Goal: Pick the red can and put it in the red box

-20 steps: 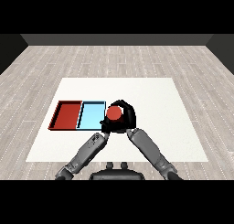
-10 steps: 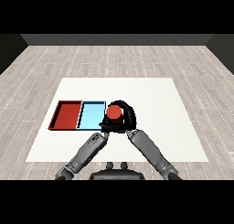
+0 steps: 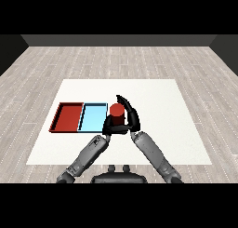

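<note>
Can, red and cylindrical, stands upright at about the middle of the white tabletop, just at the three o'clock edge of the light blue rectangular tray and not inside either tray. The black right hand is opening at the can's three o'clock side, its fingers straightening out past the far side of the can, no longer wrapped round it. The black left hand comes in at the can's six to seven o'clock side, low against its base; whether its fingers are curled or straight cannot be told, since the can and the other hand crowd it. Both grey forearms run back toward six o'clock, forming a narrow V. The red rectangular tray lies at nine o'clock of the can, touching the blue tray along one long side, with the blue tray between it and the can. Grey wooden plank floor surrounds the tabletop.
</note>
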{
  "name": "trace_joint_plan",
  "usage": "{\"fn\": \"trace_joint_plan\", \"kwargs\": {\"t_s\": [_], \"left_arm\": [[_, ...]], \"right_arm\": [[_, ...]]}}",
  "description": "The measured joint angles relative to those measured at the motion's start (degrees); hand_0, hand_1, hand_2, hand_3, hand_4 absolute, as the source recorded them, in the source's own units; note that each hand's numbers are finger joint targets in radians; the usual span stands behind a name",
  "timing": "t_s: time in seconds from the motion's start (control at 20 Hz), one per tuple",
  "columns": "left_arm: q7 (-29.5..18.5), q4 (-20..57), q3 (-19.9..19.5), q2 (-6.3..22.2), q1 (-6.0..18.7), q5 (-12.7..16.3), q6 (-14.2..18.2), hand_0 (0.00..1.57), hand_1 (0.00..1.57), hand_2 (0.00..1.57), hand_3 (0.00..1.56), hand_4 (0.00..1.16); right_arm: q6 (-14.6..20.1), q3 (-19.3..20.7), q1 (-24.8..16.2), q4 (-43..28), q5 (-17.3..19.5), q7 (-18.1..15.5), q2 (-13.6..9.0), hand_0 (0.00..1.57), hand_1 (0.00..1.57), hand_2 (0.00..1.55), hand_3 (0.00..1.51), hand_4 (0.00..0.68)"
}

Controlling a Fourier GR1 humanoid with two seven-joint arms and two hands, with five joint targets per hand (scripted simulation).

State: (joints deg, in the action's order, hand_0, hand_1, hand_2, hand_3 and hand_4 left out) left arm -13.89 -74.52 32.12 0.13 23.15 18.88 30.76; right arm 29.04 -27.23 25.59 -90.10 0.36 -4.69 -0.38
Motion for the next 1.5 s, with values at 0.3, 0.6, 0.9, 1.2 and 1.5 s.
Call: {"fn": "trace_joint_plan", "kwargs": {"t_s": [0.3, 0.6, 0.9, 1.2, 1.5], "left_arm": [[1.2, -2.1, -0.4, 0.1, -1.0, -1.5, -0.4, 1.57, 1.57, 1.57, 1.5, 1.14], [1.3, -3.1, -1.8, 0.2, -2.2, -3.0, -1.9, 1.57, 1.57, 1.57, 1.48, 1.14], [1.0, -3.7, -3.6, 1.1, -3.7, -4.9, -3.0, 1.57, 1.57, 1.57, 1.47, 1.14], [3.6, -5.4, -8.1, 4.0, -3.3, -6.0, -4.5, 1.57, 1.57, 1.57, 1.47, 1.15], [6.2, -3.8, -14.2, 8.7, -0.3, -7.2, -5.3, 1.57, 1.57, 1.57, 1.46, 1.12]], "right_arm": [[1.7, 0.8, -0.7, -1.0, 0.5, 0.5, 0.2, 0.0, 0.0, 0.0, 0.0, 0.0], [-1.8, 4.3, -2.2, -4.5, 1.1, 2.2, -0.6, 0.0, 0.0, 0.0, 0.0, 0.0], [-4.3, 9.1, -5.3, -10.2, -0.4, 1.6, -1.6, 0.0, 0.0, 0.0, 0.0, 0.0], [-8.5, 13.4, -14.3, -19.3, -4.1, -0.8, -5.8, 0.0, 0.0, 0.0, 0.0, 0.0], [-10.8, 17.9, -24.3, -23.8, -6.2, -3.2, -9.1, 0.0, 0.0, 0.0, 0.0, 0.0]]}}
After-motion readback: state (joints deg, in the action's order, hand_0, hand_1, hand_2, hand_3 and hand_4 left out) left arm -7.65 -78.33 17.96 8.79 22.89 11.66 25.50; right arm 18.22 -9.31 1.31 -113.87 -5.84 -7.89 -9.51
